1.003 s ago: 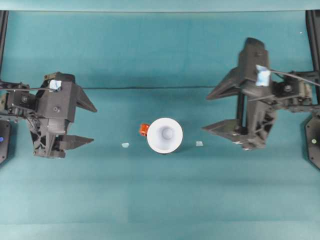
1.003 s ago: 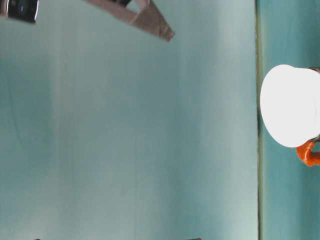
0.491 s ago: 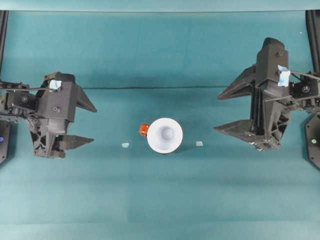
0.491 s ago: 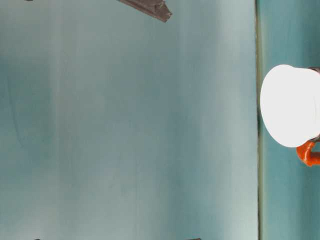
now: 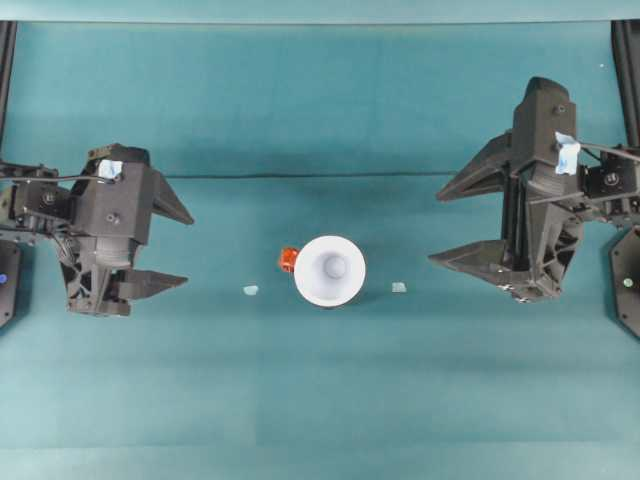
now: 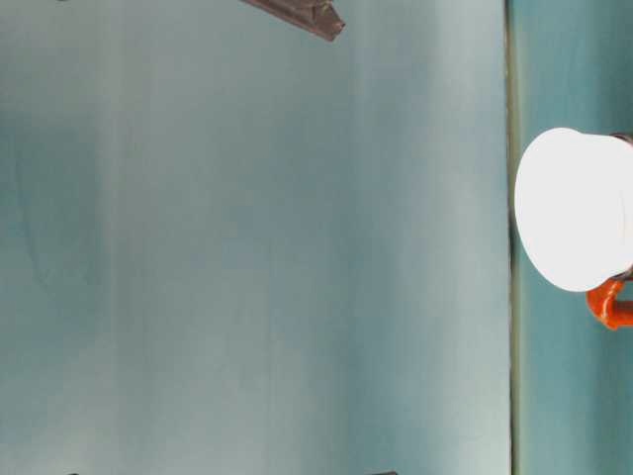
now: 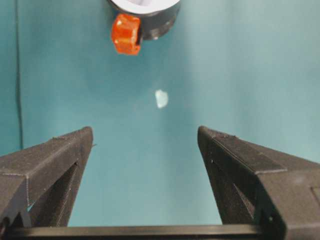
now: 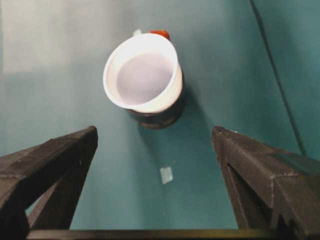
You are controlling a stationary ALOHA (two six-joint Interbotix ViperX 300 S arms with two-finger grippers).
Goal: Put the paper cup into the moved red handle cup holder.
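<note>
The white paper cup (image 5: 330,270) stands upright inside the black red handle cup holder, whose orange handle (image 5: 288,260) pokes out on the left. The right wrist view shows the cup (image 8: 142,75) seated in the holder's black wall (image 8: 157,117). The left wrist view shows the holder (image 7: 160,22) and handle (image 7: 125,34) at the top edge. From table level, cup (image 6: 572,208) and handle (image 6: 610,305) are visible. My left gripper (image 5: 188,248) is open, far left of the cup. My right gripper (image 5: 436,228) is open, well to its right. Neither touches it.
Two small pale scraps lie on the teal table, one left of the holder (image 5: 250,290) and one right of it (image 5: 399,287). A dark seam (image 5: 300,176) runs across the table behind the cup. Black frame posts (image 5: 6,60) stand at the side edges.
The right arm drew back to the right, away from the cup, then came to rest. The left arm, cup and holder have stayed put.
</note>
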